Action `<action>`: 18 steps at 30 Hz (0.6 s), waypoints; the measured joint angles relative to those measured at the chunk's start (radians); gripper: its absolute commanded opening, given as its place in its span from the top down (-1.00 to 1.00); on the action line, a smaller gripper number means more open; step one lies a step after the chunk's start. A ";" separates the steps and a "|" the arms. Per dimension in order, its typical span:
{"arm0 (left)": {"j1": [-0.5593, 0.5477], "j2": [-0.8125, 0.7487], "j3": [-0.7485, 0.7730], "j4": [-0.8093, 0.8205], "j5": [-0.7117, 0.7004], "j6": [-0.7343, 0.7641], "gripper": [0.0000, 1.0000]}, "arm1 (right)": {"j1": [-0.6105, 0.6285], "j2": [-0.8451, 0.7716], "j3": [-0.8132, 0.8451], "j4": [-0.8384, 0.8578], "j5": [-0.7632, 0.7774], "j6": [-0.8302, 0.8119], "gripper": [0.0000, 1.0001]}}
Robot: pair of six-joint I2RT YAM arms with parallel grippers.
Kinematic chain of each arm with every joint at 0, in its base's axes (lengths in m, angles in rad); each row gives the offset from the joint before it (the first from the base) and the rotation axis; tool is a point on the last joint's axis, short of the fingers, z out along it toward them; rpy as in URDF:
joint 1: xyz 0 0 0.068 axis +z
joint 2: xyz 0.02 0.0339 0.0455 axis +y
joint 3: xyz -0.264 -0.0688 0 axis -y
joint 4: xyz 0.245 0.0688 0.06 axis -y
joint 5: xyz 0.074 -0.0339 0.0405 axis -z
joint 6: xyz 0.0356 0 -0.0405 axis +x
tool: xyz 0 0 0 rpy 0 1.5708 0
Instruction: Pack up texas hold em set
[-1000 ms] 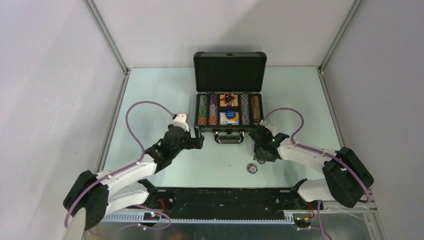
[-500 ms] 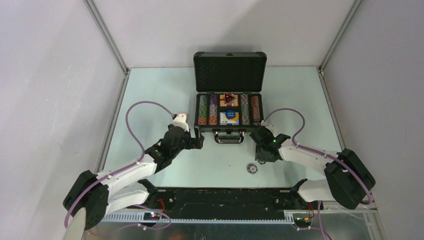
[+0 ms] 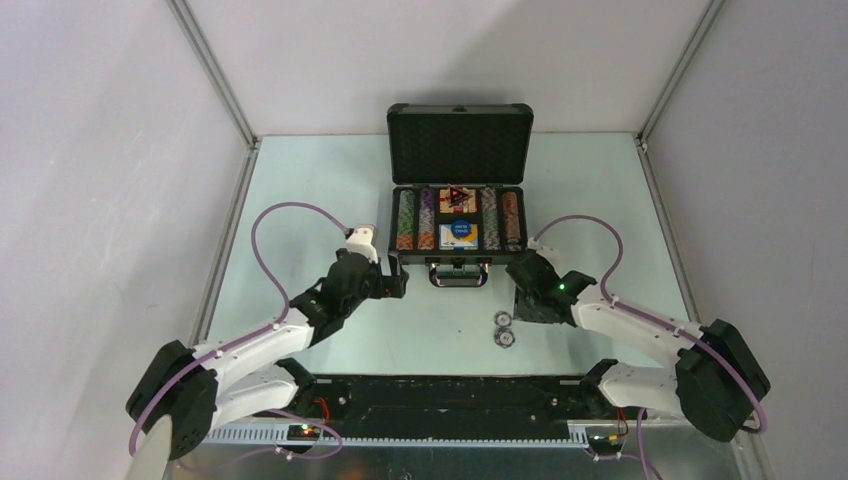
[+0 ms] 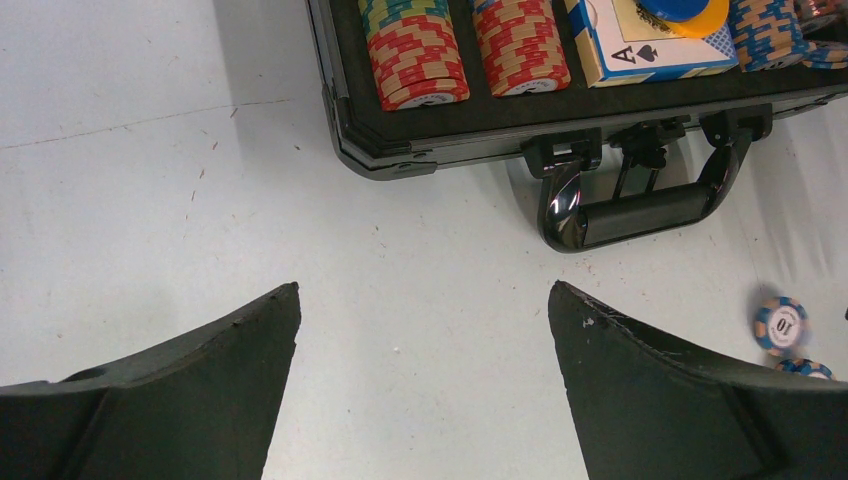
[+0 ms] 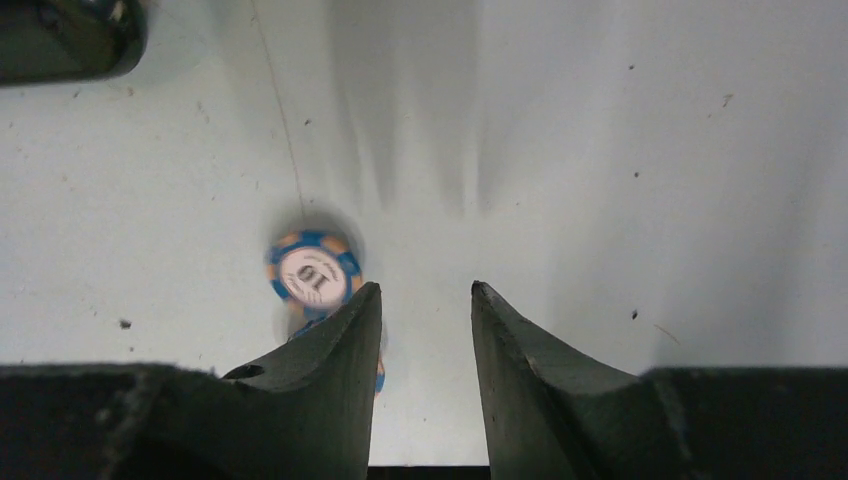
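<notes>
The dark grey hard briefcase with black corners (image 3: pixel 459 145) lies open at the middle back of the pale table (image 3: pixel 300 200), its lid upright and its black handle (image 4: pixel 640 210) facing the arms. Rows of small striped poker chips (image 3: pixel 405 220) fill its tray on either side of a red card box (image 3: pixel 457 203), which has a dark triangular marker (image 3: pixel 457 194) lying on it. Nearer the handle is a pale card box showing an ace of spades (image 4: pixel 640 50), with a round orange and blue button (image 4: pixel 683 10) on top. The left gripper (image 4: pixel 425 300) hovers just off the case's front left corner, its jaws spread wide over bare table and grasping nothing. The right gripper (image 5: pixel 425 290) points down at the table near the case's front right corner, its jaws only narrowly parted, with nothing between them. Just beside its left finger (image 5: pixel 340 360) lies a loose blue and orange striped chip marked 10 (image 5: pixel 312 275). A second loose chip (image 3: pixel 507 338) lies close by, toward the arm bases. It is partly hidden under that finger in the wrist view, so I cannot tell whether they touch.
</notes>
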 measured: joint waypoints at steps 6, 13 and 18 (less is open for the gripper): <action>0.000 0.000 0.000 0.000 0.000 0.000 -0.97 | 0.065 -0.026 0.000 -0.028 -0.011 0.008 0.03; 0.000 0.007 0.003 0.000 0.000 0.000 -0.97 | 0.093 -0.013 0.003 -0.032 -0.014 0.018 -0.29; 0.000 0.009 0.003 0.000 0.000 0.000 -0.97 | 0.095 0.085 0.070 -0.013 -0.030 -0.010 -0.31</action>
